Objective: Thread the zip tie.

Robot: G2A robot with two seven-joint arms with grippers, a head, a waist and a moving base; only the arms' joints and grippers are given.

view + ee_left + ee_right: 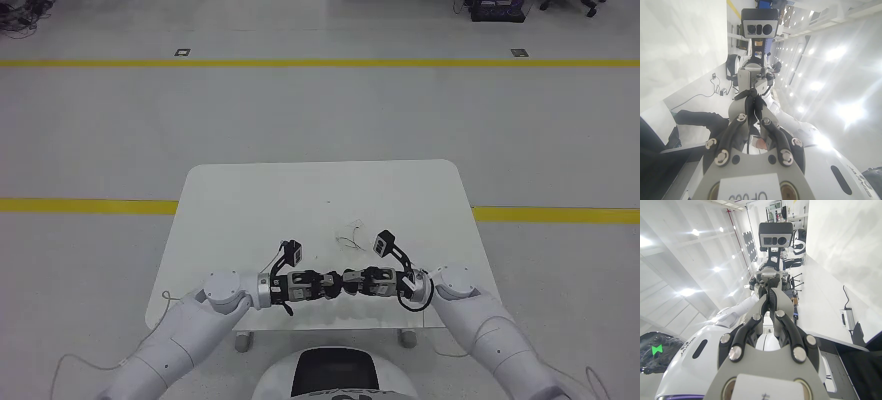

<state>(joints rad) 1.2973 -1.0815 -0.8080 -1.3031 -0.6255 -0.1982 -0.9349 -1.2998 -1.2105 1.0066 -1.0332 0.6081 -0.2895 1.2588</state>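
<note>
My two grippers meet tip to tip low over the near middle of the white table [250, 200]. The left gripper [330, 284] comes in from the left and the right gripper [353, 280] from the right. In the left wrist view the left gripper [754, 94] is shut, its black-covered fingers [747, 106] pressed together right against the other gripper's tips. In the right wrist view the right gripper [769, 285] is shut too. A thin dark strip [769, 292], apparently the zip tie, runs between its ridged pads [774, 302] toward the left gripper.
A small clear bag with a few thin dark strands [350, 237] on it lies on the table just beyond the grippers. The far half of the table is bare. Yellow floor lines [90, 206] run past the table on both sides.
</note>
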